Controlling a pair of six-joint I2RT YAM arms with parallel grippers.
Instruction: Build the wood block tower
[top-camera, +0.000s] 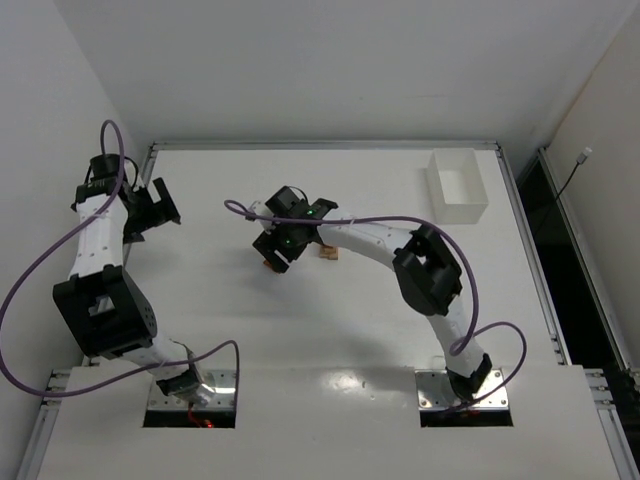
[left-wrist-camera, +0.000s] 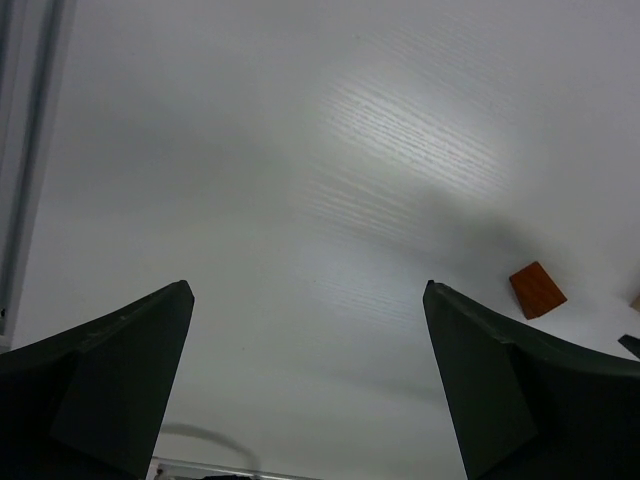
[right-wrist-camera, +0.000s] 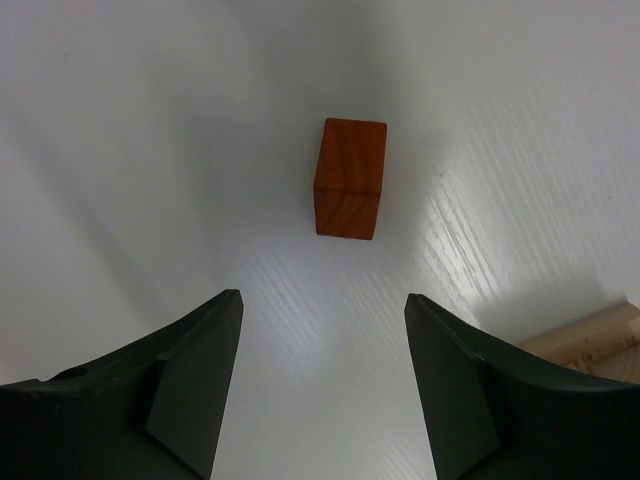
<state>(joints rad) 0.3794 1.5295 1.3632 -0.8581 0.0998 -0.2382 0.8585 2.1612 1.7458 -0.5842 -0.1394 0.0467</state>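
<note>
The right pincer (right-wrist-camera: 322, 297) is released, its two dark fingers spread wide with nothing between them, hovering low over the white worktop (top-camera: 300, 330). Just ahead of the gap, in line with it but not touching either finger, a reddish-orange block (right-wrist-camera: 350, 178) stands alone on the worktop. A group of tan blocks (right-wrist-camera: 590, 340) lies just beyond the right-hand finger and is partly cut off at the edge of the wrist view, so its shape cannot be told. From above, these two sit near the middle of the worktop, close together but apart, the reddish one at the pincer's near left edge and the tan group to its right. No other wooden pieces are visible, and the tan ones are already put together, so the building has begun: the reddish block has yet to be picked up and placed, and the likely next move is closing on the reddish block. The right arm (top-camera: 370, 235) rises from its base at the near right, bends at the elbow, and stretches left across the worktop with its wrist tipped down. The left pincer (left-wrist-camera: 308, 285) is also released and empty, held over bare worktop at the far left, well away from the blocks. The left arm (top-camera: 100, 240) is folded up along the left edge. A white box (top-camera: 457, 185) sits at the far right.
</note>
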